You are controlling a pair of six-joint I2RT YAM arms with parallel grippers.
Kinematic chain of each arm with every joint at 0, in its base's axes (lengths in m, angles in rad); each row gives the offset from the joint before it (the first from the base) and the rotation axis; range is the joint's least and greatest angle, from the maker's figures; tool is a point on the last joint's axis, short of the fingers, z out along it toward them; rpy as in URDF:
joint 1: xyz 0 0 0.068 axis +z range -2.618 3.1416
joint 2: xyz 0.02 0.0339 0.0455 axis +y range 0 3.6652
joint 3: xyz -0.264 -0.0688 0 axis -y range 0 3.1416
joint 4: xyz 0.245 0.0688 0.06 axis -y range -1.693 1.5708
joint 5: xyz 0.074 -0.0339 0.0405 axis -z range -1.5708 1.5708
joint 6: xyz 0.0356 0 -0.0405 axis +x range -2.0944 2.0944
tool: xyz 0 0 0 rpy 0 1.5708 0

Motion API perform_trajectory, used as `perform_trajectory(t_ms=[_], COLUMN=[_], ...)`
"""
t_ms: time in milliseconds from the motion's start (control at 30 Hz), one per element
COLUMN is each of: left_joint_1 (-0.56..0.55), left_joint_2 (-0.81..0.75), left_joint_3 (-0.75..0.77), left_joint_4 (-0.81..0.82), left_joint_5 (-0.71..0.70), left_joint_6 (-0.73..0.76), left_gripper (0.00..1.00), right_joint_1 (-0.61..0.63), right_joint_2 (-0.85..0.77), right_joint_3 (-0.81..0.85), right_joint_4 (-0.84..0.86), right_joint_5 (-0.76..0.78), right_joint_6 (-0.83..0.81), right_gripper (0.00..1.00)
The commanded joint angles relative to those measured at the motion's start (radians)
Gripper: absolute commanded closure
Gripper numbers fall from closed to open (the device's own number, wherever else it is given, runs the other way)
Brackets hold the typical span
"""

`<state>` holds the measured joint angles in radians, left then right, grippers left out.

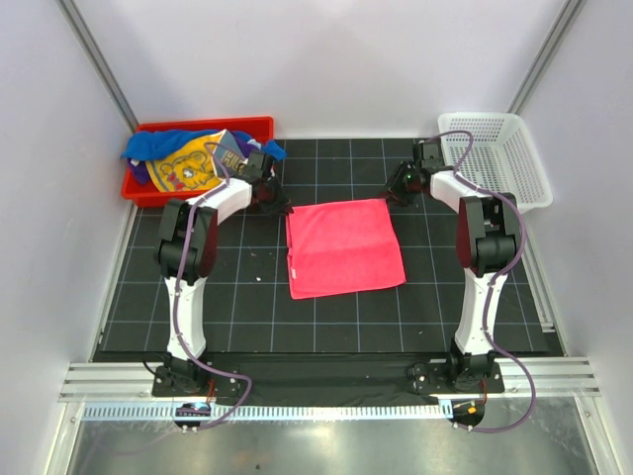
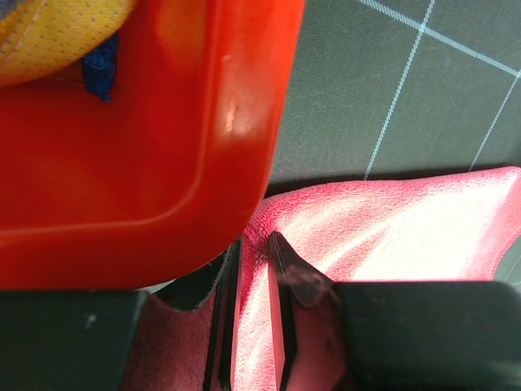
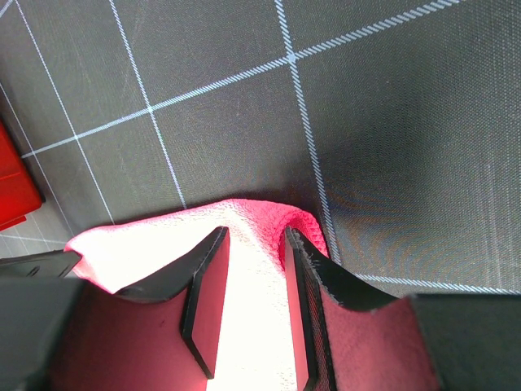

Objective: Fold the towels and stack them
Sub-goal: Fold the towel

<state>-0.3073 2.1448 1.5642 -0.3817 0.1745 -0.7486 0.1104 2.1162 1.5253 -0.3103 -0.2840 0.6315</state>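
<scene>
Grasp stage of a later fold, judged from the pose of both arms. Hot-pink rectangular cloth towel (image 1: 344,247) spread flat at the centre of the black gridded bench (image 1: 247,317), already folded over once.

Left hand (image 2: 254,252) at the towel's 11 o'clock corner, just beside the wall of the red plastic bin (image 1: 148,188). Fingers drawn narrow, with a raised fold of pink cloth pinched between them.

Right hand (image 3: 254,236) at the towel's 1 o'clock corner, fingers partly apart and astride the rumpled tip of the corner. Impossible to tell whether the pads press the cloth.

Heap of loose cloth towels in bright blue, yellow-orange and purple (image 1: 183,158) inside the bin at 10 o'clock on the bench, touched by neither hand. White mesh plastic basket (image 1: 495,158) at 2 o'clock.

Task judged to be early, with one towel laid out and the rest waiting.

Next move, as a judgement:
- Firm closure of the right hand on its corner.
- Level lift of both far corners together.
- Carry toward 6 o'clock, with the corners laid onto the near edge and matched.
- Care needed for the left wrist against the bin wall, and for equal height on both sides to avoid a skewed crease.
</scene>
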Motion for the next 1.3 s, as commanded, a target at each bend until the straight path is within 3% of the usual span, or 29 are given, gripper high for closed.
perform_trajectory(t_ms=[0, 300, 1267], left_joint_1=[0.000, -0.001, -0.001], left_joint_2=[-0.030, -0.033, 0.001], left_joint_3=[-0.009, -0.009, 0.028], left_joint_4=[0.021, 0.040, 0.052], left_joint_5=[-0.021, -0.026, -0.064], left_joint_6=[0.008, 0.006, -0.005], left_gripper=[0.78, 0.64, 0.71], right_joint_1=[0.006, 0.006, 0.006], right_joint_2=[0.002, 0.021, 0.076], right_joint_3=[0.010, 0.019, 0.050], right_joint_4=[0.028, 0.030, 0.027], right_joint_5=[-0.011, -0.009, 0.020], right_joint_6=[-0.001, -0.001, 0.008], right_gripper=[0.60, 0.59, 0.59])
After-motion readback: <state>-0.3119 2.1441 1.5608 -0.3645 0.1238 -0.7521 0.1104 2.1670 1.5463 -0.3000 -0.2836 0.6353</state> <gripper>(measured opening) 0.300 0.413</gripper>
